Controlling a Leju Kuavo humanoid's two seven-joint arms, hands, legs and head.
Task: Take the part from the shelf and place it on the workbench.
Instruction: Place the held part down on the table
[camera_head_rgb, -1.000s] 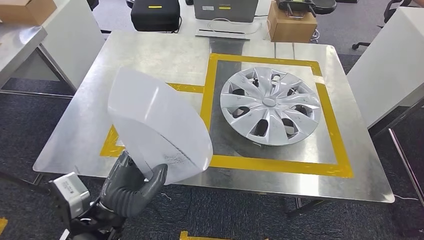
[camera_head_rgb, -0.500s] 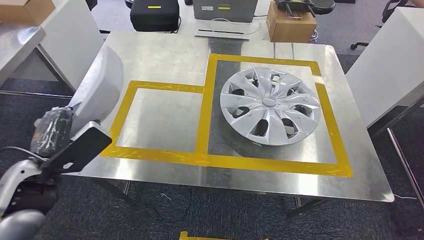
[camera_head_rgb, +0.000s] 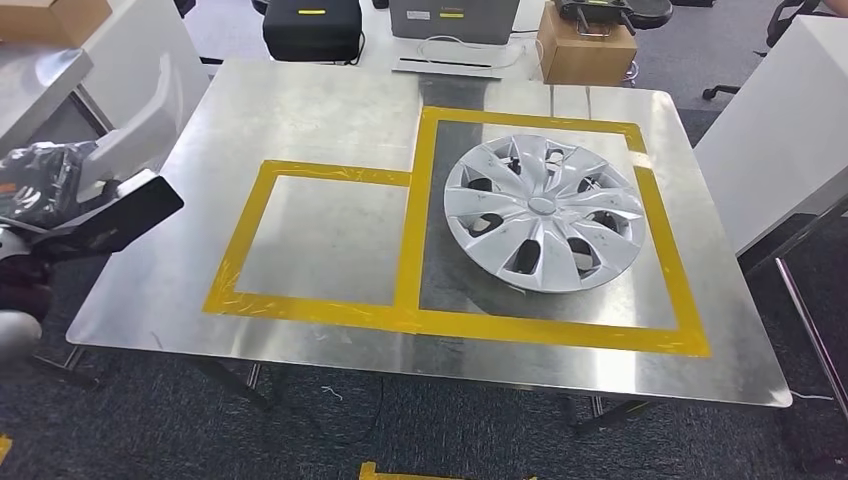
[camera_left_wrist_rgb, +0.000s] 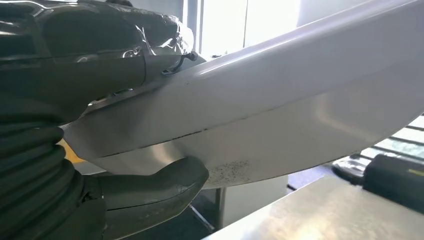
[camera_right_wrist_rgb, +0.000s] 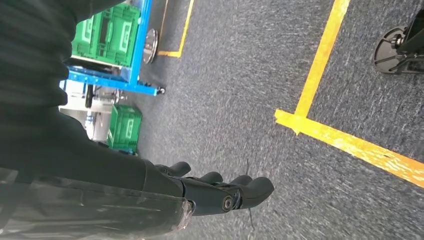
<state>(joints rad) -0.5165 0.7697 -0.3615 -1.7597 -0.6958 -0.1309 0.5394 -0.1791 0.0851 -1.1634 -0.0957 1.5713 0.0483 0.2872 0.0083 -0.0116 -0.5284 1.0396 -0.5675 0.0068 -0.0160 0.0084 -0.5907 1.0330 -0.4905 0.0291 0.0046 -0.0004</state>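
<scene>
My left hand (camera_head_rgb: 42, 182) grips a white curved panel part (camera_head_rgb: 142, 118) off the left edge of the workbench (camera_head_rgb: 320, 110), held up on edge. In the left wrist view the thumb (camera_left_wrist_rgb: 160, 186) presses under the part (camera_left_wrist_rgb: 300, 100) while the fingers (camera_left_wrist_rgb: 80, 60) wrap over its top. A silver hubcap (camera_head_rgb: 541, 212) lies inside the larger yellow-taped frame on the right half of the metal top. The smaller yellow-taped square (camera_head_rgb: 237, 240) on the left half has bare metal inside. My right hand (camera_right_wrist_rgb: 220, 192) hangs over the carpet with its fingers stretched out, holding nothing.
Behind the workbench stand a black case (camera_head_rgb: 312, 28), a grey device (camera_head_rgb: 450, 18) and a cardboard box (camera_head_rgb: 585, 45). White panels flank it at left (camera_head_rgb: 150, 50) and right (camera_head_rgb: 790, 130). A blue cart with green crates (camera_right_wrist_rgb: 115, 40) stands on the carpet.
My left arm swung the white part from over the table's front-left corner out to the left, beyond the table's edge. The taped square is now uncovered. The hubcap stayed put.
</scene>
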